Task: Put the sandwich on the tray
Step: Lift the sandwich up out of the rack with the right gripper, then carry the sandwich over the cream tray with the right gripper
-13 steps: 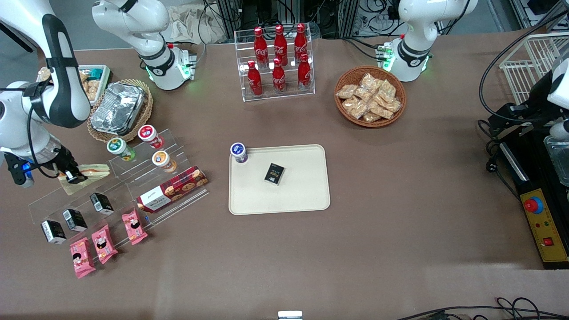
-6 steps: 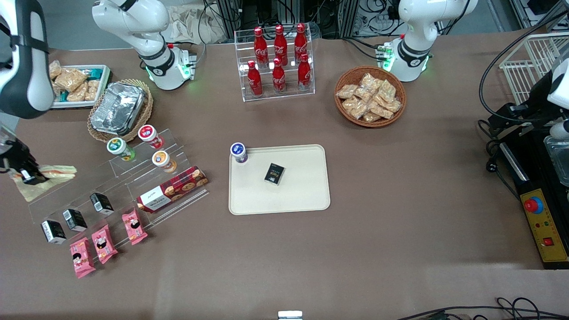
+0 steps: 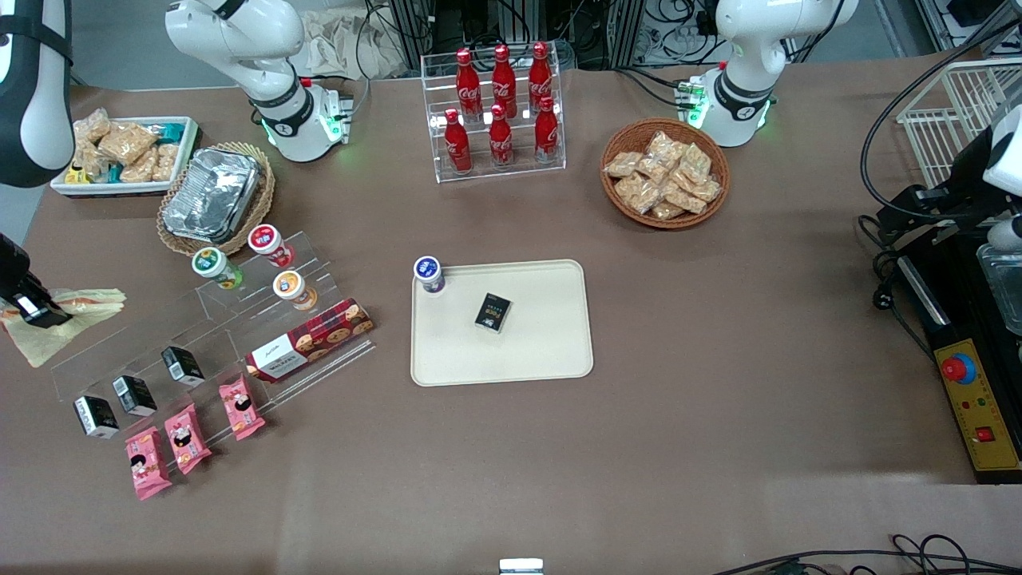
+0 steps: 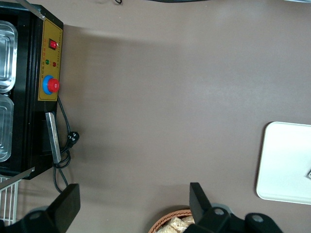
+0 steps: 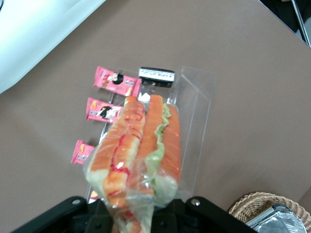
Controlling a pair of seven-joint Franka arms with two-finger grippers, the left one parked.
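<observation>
The tool (image 3: 32, 310) is clamped on the sandwich (image 3: 68, 307), holding it up off the surface (image 3: 718, 335) at the working arm's end, well apart from the tray (image 3: 543, 359). Only readable writing: Coca-Cola on the red bottles (image 3: 501, 104).

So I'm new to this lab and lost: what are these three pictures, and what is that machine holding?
Two white robot arms stand at a brown table. One picture looks down from the front; two come from cameras on the arms' wrists. The working arm's gripper, at its end of the table, is shut on a clear-wrapped triangular sandwich, lifted above the clear acrylic display steps. The cream-beige rectangular tray at mid-table already carries a small black box and a blue-lidded cup.
</observation>
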